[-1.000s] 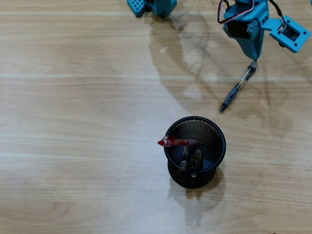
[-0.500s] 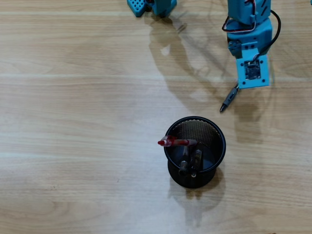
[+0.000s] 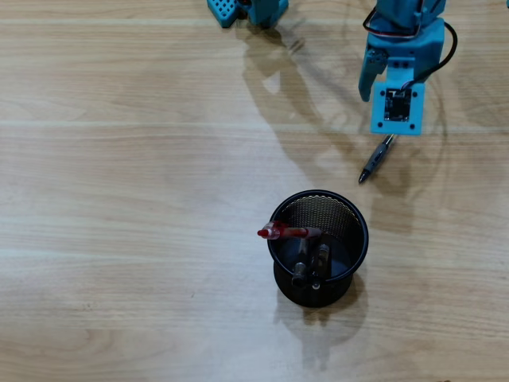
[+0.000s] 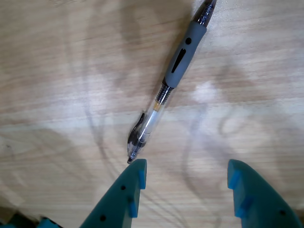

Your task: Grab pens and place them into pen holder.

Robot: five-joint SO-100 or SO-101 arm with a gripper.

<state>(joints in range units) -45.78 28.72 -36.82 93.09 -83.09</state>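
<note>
A clear-and-grey pen with a clip (image 3: 374, 161) lies on the wooden table, below my teal gripper in the overhead view. In the wrist view the pen (image 4: 168, 83) lies diagonally, its clip end just above my left fingertip (image 4: 138, 170). My gripper (image 4: 186, 171) is open and empty, its jaws wide apart over bare wood; in the overhead view its fingertips are hidden under the camera mount. The black mesh pen holder (image 3: 352, 216) stands lower centre. A red-and-white pen (image 3: 288, 232) leans over its rim, and two dark pens (image 3: 312, 261) stand inside.
Another teal part (image 3: 242, 11) sits at the top edge of the overhead view. The arm's black cable (image 3: 450, 48) loops at the top right. Bare wood surrounds the holder.
</note>
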